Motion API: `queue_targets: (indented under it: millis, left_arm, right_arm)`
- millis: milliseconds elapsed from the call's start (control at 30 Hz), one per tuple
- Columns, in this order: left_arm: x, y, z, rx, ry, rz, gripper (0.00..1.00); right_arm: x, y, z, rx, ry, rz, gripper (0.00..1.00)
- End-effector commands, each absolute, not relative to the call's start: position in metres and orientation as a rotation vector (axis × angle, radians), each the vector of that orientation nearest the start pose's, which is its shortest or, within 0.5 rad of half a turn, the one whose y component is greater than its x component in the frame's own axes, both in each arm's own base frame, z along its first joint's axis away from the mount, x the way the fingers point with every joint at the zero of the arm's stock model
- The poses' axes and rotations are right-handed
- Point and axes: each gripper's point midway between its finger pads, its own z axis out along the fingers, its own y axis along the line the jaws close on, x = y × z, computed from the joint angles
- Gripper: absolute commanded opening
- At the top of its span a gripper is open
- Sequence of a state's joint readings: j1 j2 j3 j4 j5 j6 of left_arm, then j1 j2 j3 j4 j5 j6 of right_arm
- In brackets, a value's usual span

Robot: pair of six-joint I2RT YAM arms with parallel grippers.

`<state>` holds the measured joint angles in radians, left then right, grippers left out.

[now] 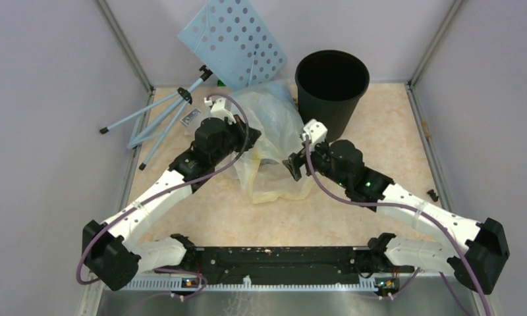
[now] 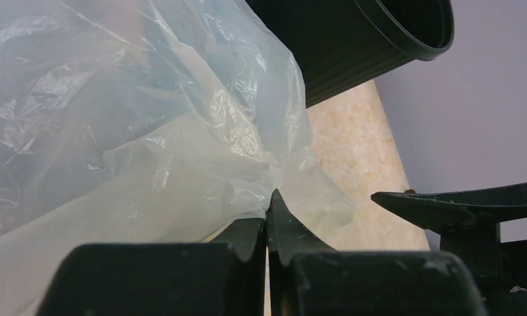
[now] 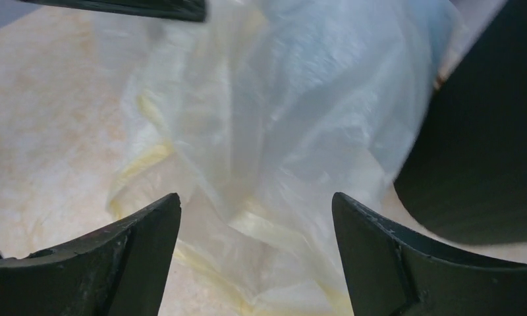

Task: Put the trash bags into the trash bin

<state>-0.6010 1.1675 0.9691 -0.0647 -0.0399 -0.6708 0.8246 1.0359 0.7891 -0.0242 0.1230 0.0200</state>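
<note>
Pale marbled bench carries one crumpled heap: the bluish bag on its far side, a yellowish sack on the near side, just beside the black bin. My left claw is closed on a fold of film; bag or sack, I cannot tell. My right claw is wide open, holding nothing, facing the heap. I think it should pinch the yellow-edged film, then lift high over the rim.

Crumpled trash bags beside upright black trash bin.
</note>
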Motion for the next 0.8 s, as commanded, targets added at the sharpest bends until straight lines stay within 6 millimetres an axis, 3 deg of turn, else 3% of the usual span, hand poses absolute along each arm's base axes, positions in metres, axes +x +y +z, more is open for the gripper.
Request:
queue_targets:
  millis: [0, 100, 200, 267, 333, 433, 467, 533, 667, 767]
  left_arm:
    - [0.311, -0.243, 0.305, -0.056, 1.863, -0.935, 0.0]
    - [0.307, -0.247, 0.312, -0.048, 1.846, -0.977, 0.0]
    - [0.303, -0.248, 0.319, -0.037, 1.838, -1.006, 0.0]
    - [0.301, -0.248, 0.322, -0.028, 1.836, -1.012, 0.0]
    - [0.298, -0.247, 0.324, -0.01, 1.834, -1.009, 0.0]
    - [0.295, -0.243, 0.323, 0.009, 1.846, -0.987, 0.02]
    - [0.294, -0.241, 0.324, 0.02, 1.845, -0.976, 0.05]
    - [0.292, -0.237, 0.323, 0.04, 1.854, -0.946, 0.17]
    - [0.282, -0.231, 0.321, 0.196, 1.839, -0.864, 0.71]
    - [0.275, -0.219, 0.319, 0.258, 1.828, -0.785, 0.94]
  right_arm:
    - [0.241, 0.317, 0.278, -0.968, 1.432, 0.62, 0.85]
    - [0.244, 0.337, 0.275, -1.015, 1.447, 0.632, 0.81]
    - [0.261, 0.342, 0.266, -1.003, 1.528, 0.568, 0.68]
    - [0.272, 0.339, 0.265, -0.966, 1.552, 0.514, 0.53]
    - [0.284, 0.33, 0.268, -0.878, 1.566, 0.458, 0.3]
    - [0.285, 0.325, 0.281, -0.816, 1.543, 0.469, 0.0]
    - [0.285, 0.324, 0.287, -0.801, 1.543, 0.49, 0.0]
    - [0.286, 0.322, 0.295, -0.771, 1.555, 0.541, 0.0]
    - [0.293, 0.313, 0.312, -0.683, 1.592, 0.679, 0.0]
    - [0.298, 0.311, 0.32, -0.671, 1.623, 0.709, 0.0]
